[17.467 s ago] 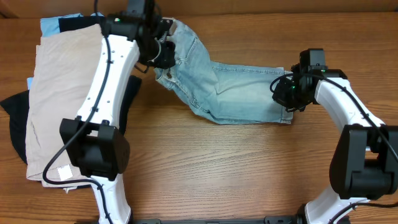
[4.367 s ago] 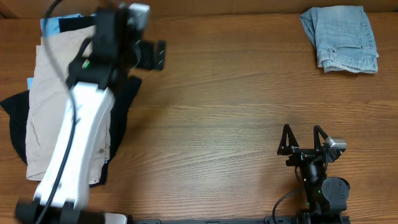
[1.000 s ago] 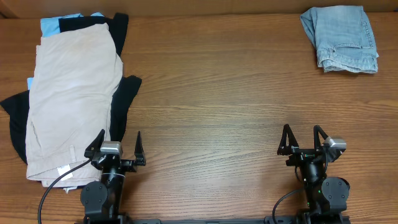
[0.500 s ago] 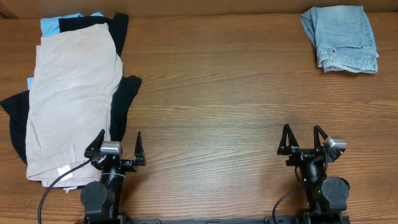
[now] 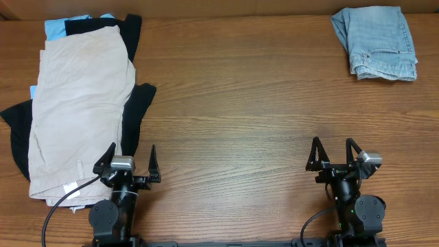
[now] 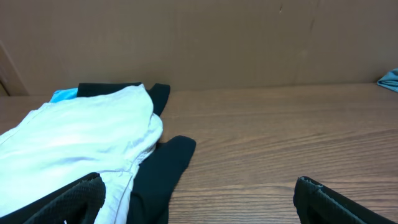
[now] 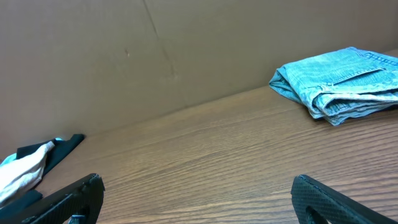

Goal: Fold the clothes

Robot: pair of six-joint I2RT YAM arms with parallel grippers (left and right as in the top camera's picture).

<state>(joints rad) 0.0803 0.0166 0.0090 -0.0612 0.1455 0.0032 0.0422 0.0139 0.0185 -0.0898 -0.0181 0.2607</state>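
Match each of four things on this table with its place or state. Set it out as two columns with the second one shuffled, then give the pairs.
Things:
1. denim shorts
2. beige shorts
3. black garment
4. left hand

Places or states:
A. under the beige shorts
B. open and empty, at the near edge
C. folded, in the far right corner
D. on top of the left pile

Pairs: 1-C, 2-D, 3-A, 4-B

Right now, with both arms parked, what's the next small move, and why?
Probably reach the left gripper to the near edge of the beige shorts and pinch it. The denim shorts already lie folded at the far right; the beige pair lies spread out over a black garment, nearest that arm. The right gripper, too, is open and empty.
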